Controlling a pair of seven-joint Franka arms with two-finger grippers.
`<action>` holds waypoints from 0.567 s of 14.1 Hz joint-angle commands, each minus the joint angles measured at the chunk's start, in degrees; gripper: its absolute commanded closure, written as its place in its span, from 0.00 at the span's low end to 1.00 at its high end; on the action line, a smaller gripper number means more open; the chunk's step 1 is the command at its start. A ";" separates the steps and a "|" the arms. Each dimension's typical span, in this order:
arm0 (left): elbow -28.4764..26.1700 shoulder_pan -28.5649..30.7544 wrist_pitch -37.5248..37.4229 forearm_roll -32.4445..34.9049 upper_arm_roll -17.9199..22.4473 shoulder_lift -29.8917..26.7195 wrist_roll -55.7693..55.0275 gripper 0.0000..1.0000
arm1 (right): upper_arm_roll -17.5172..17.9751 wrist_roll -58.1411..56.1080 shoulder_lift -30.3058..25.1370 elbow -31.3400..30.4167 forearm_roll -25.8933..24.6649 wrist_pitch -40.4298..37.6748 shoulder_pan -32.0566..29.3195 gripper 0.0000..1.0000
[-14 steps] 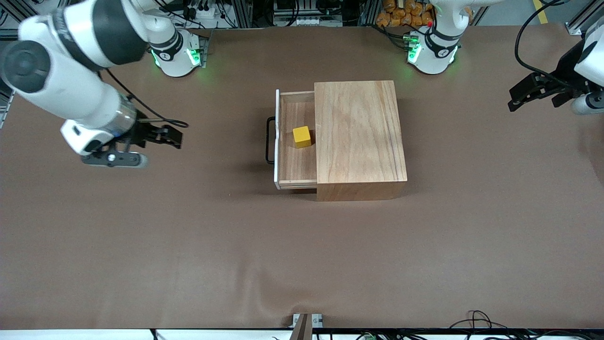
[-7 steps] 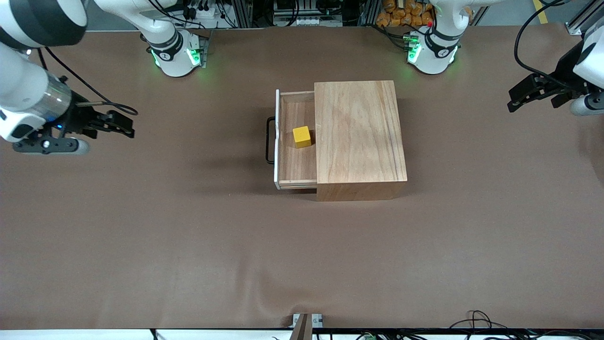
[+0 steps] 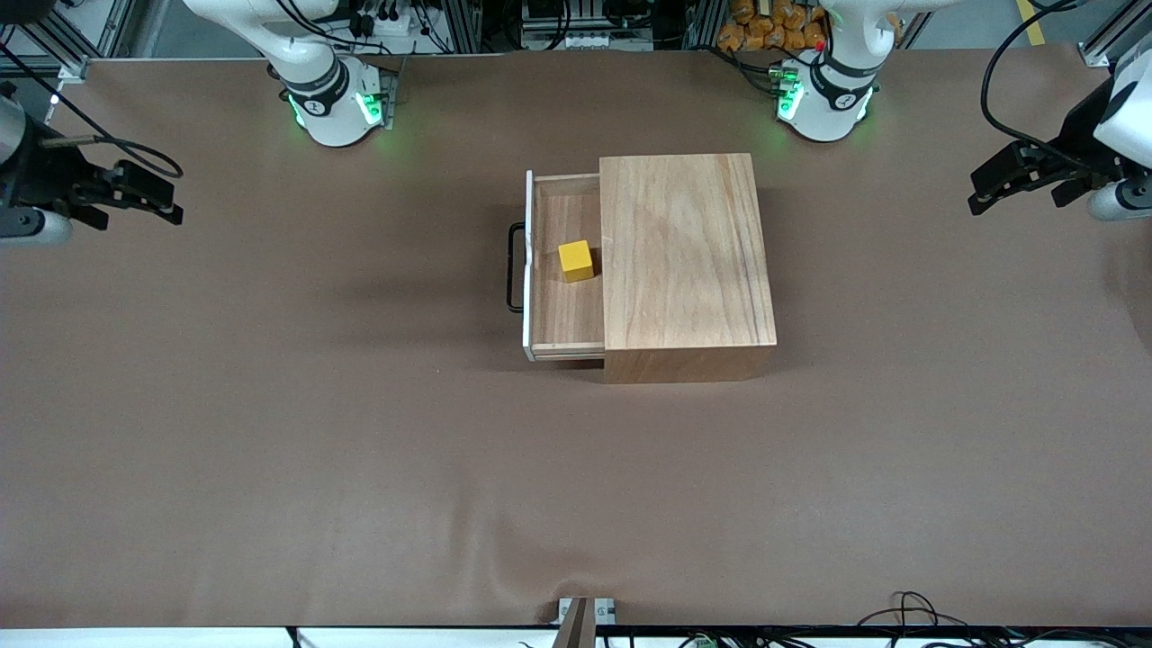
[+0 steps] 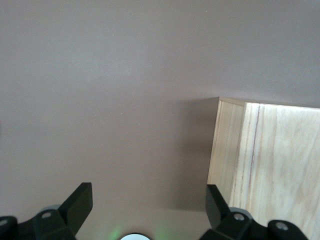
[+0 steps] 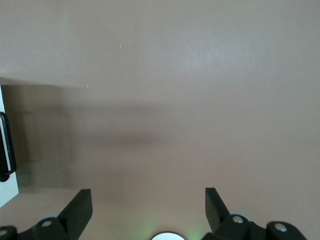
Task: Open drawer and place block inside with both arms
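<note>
Well apart from the right gripper (image 3: pixel 166 202), spread and empty over bare brown cloth at its own end of the table, sits the small bright yellow cube (image 3: pixel 576 260) inside the shallow light-wood drawer (image 3: pixel 565 315), pulled partly out of the plain wooden box (image 3: pixel 684 252). Equally clear of the left gripper (image 3: pixel 985 187), also spread, parked over its end of the table. Little left to spoil, probably: only a careless return sweep clipping the black U-shaped handle (image 3: pixel 514 267). Smooth grained wood, hard square edges, matte wrinkled table covering (image 3: pixel 360 468).
</note>
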 commanded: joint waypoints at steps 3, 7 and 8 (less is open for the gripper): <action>-0.14 0.92 0.33 0.27 0.16 -0.90 2.24 0.00 | 0.98 -0.01 -1.23 0.46 -0.71 -3.23 -2.22 0.00; -0.23 1.27 -1.33 0.35 0.16 -1.16 3.39 0.00 | 0.01 -0.62 -1.23 0.46 -0.80 -3.15 -1.95 0.00; -0.23 1.27 -1.34 0.35 0.16 -1.43 3.39 0.00 | -0.07 -0.71 -1.23 0.46 -0.88 -2.97 -1.87 0.00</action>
